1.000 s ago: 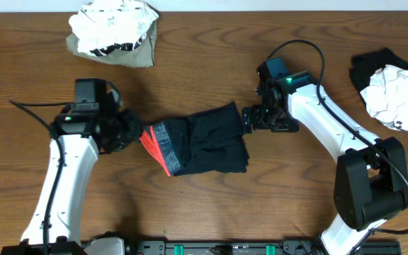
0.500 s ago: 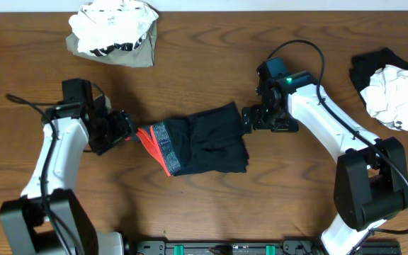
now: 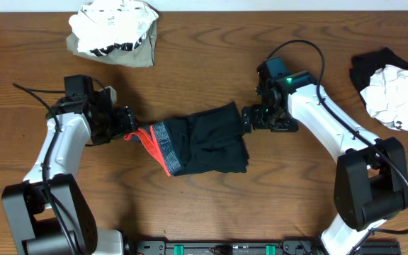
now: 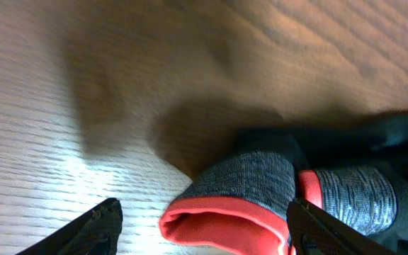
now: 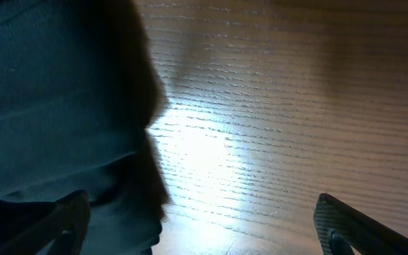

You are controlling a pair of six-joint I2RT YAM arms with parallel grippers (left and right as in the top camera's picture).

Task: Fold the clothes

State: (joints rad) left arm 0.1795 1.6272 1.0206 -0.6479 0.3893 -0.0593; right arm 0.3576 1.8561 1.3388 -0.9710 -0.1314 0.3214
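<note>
Black shorts [image 3: 207,138] with a grey and red waistband [image 3: 158,145] lie folded in the middle of the table. My left gripper [image 3: 127,127] is open at the waistband's left tip. In the left wrist view the red-edged waistband [image 4: 250,188] lies between the spread fingers of that gripper [image 4: 204,221], not pinched. My right gripper [image 3: 250,119] is open at the shorts' upper right edge. In the right wrist view the black fabric [image 5: 55,106] reaches one finger of the gripper [image 5: 200,221], with bare wood across the gap.
A pile of white and khaki clothes [image 3: 113,32] lies at the back left. White and black clothes [image 3: 395,88] sit crumpled at the far right. The table's back edge runs along the top.
My left gripper has opened and let go of the waistband, and its arm has come down. The red tip now lies drawn out to the left. The right arm has not moved.
</note>
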